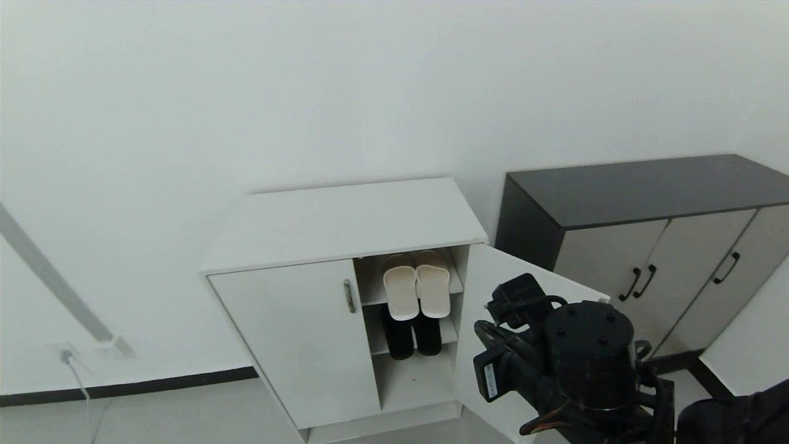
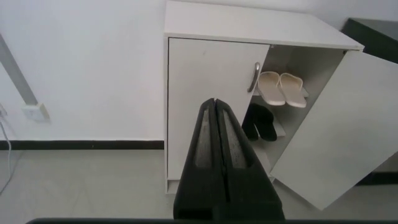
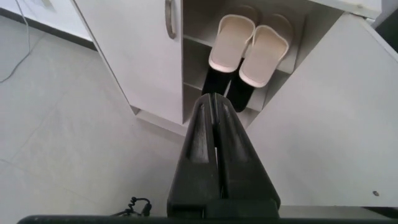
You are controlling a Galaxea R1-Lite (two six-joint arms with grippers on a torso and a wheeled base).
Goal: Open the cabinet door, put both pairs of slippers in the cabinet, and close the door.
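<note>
The white cabinet (image 1: 345, 225) stands against the wall with its right door (image 1: 493, 290) swung open and its left door (image 1: 296, 333) closed. A pair of white slippers (image 1: 417, 285) lies on the upper shelf, heels sticking out. A pair of black slippers (image 1: 414, 336) lies on the shelf below. The same white slippers (image 3: 249, 43) and black slippers (image 3: 230, 87) sit ahead of my right gripper (image 3: 215, 106), which is shut and empty, in front of the opening. My left gripper (image 2: 215, 107) is shut and empty, back from the closed door (image 2: 208, 106).
A dark-topped cabinet (image 1: 653, 209) with grey doors stands to the right, close behind the open door. A wall socket with a cable (image 1: 66, 354) sits low on the left wall. Bare floor (image 3: 68, 137) lies in front of the cabinet.
</note>
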